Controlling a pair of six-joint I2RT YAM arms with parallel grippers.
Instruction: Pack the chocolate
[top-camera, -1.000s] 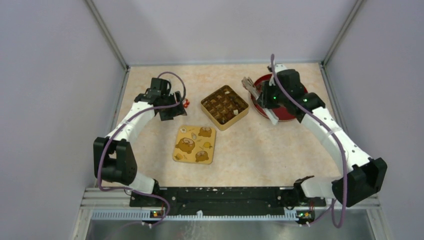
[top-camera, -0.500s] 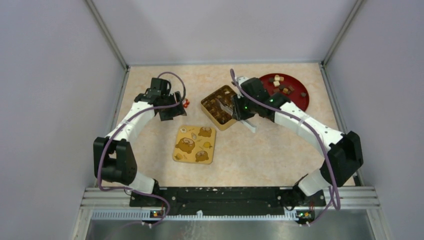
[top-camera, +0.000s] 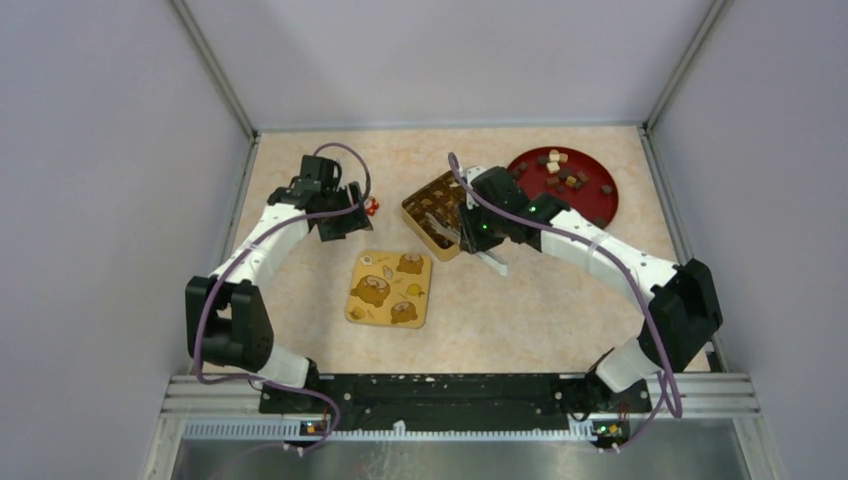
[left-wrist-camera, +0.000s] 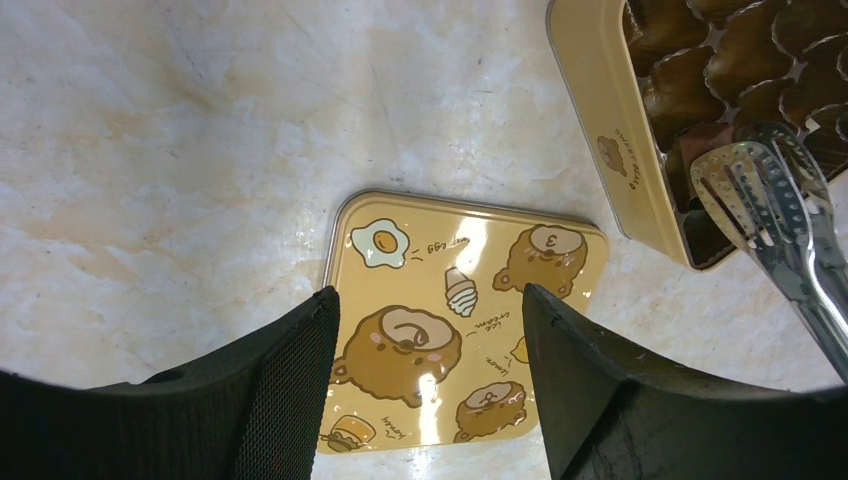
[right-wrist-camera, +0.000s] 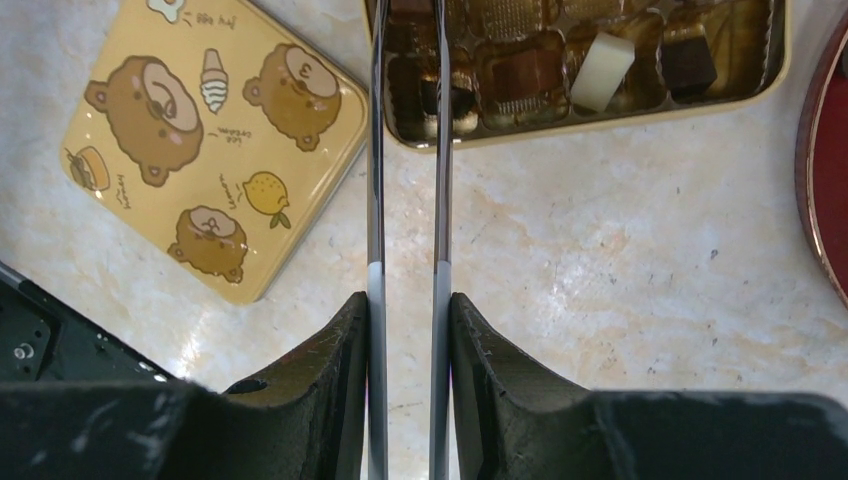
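Right claw (right-wrist-camera: 408, 310), clamped on slim steel tongs (right-wrist-camera: 375, 200), has swung from the round red plate (top-camera: 590, 210) to the square gold tin (right-wrist-camera: 590, 120). Chocolate lumps (right-wrist-camera: 605, 72) lie ahead of its tips, others on the plate to its right. Drop-off likely next. Left claw (left-wrist-camera: 427, 300) gapes, empty.

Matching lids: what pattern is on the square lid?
Lid: yellow with brown cartoon bears; clearest in left wrist view.

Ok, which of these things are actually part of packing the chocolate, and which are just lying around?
In the job: chocolates on the red plate, compartmented yellow tin, tongs gripped by the right hand.
Lying about: bear-print lid, red-and-white wrapped sweet, open, empty left hand.
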